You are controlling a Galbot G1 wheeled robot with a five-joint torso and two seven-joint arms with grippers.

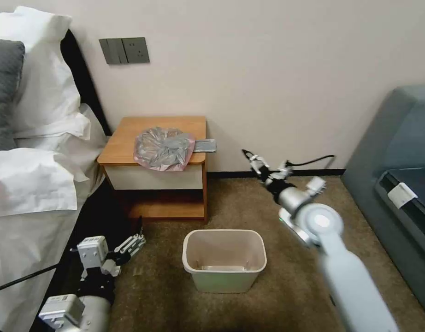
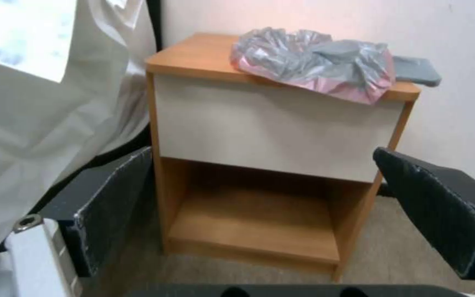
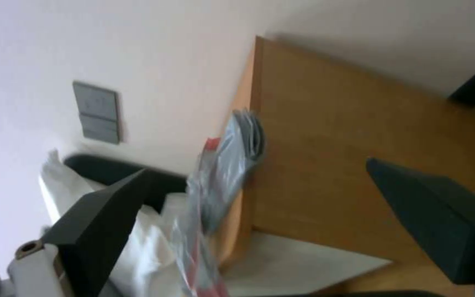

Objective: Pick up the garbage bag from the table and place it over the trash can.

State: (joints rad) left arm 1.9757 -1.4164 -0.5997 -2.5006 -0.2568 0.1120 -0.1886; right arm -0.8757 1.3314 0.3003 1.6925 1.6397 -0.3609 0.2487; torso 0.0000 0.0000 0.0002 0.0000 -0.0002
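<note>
Garbage bag (image 1: 163, 148) lies crumpled on the nightstand surface (image 1: 129, 138), toward its front right; the pink edge droops over the front lip above the white drawer front. The bag's flat, folded grey end sticks out from it, jutting off the right edge. Trash can (image 1: 224, 259) stands open on the carpet in front of the nightstand, well apart from the bag.

Right gripper (image 1: 247, 154) hovers right of the nightstand at about top height, jaws wide, nothing held. Left gripper (image 1: 135, 240) sits at a similar height near the bed (image 1: 32, 184), jaws wide, facing the drawer front.

Judgement: film looks very light, limp, slippery. The overhanging grey end seems the best place to pinch.
</note>
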